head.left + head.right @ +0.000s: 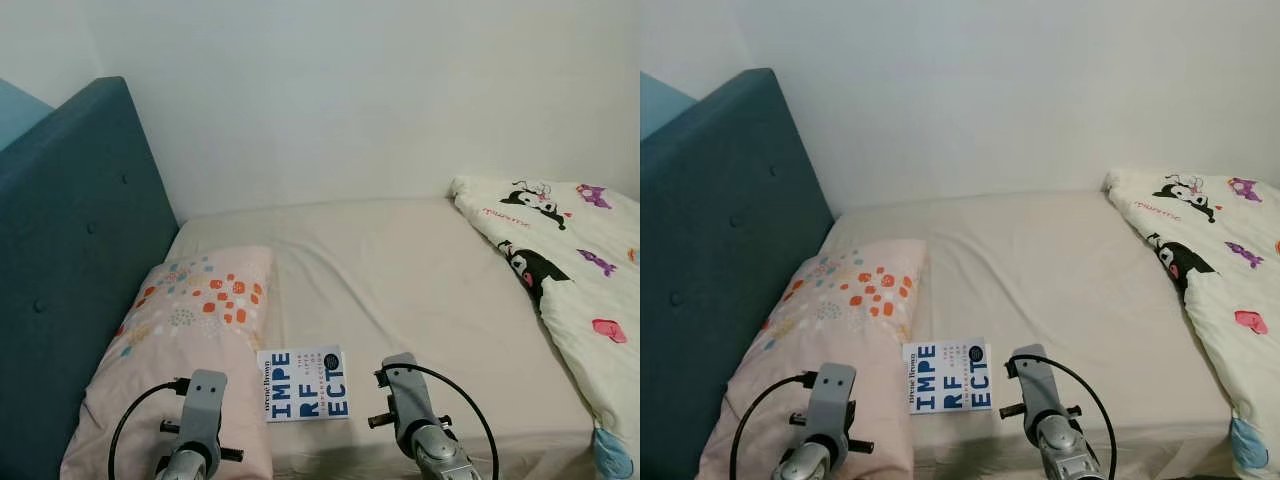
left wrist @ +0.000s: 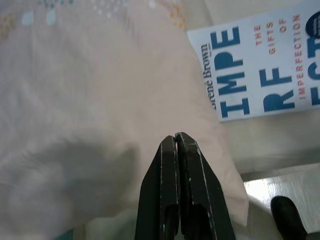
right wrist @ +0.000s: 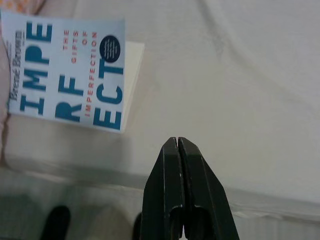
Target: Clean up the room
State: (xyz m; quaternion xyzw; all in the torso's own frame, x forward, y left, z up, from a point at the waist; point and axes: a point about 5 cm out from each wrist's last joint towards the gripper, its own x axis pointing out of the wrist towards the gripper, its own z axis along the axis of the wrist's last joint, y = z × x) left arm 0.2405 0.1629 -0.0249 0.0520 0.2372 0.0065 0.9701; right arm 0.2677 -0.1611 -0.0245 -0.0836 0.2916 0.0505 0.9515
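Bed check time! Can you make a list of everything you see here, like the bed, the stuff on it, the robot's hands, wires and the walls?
Surface: bed, beige sheet, a little wrinkled.
Job's things: book lying flat near the front edge, beside the pillow.
Clutter: cartoon quilt heaped on the right side.
Grippers: left gripper over the pillow, fingers shut; right gripper over the sheet beside the book, fingers shut.
Cables: black cable looped at each wrist.
Surroundings: blue headboard, white wall.

The quilt point(image 1: 560, 290) ran off the right edge of the head views, its far side unseen. The book point(image 2: 260, 70) was cut by the left wrist picture's edge, losing the ends of its big letters. The pillow point(image 1: 180, 350) hid part of the book's spine edge. The headboard point(image 1: 70, 260) was cropped at the left.
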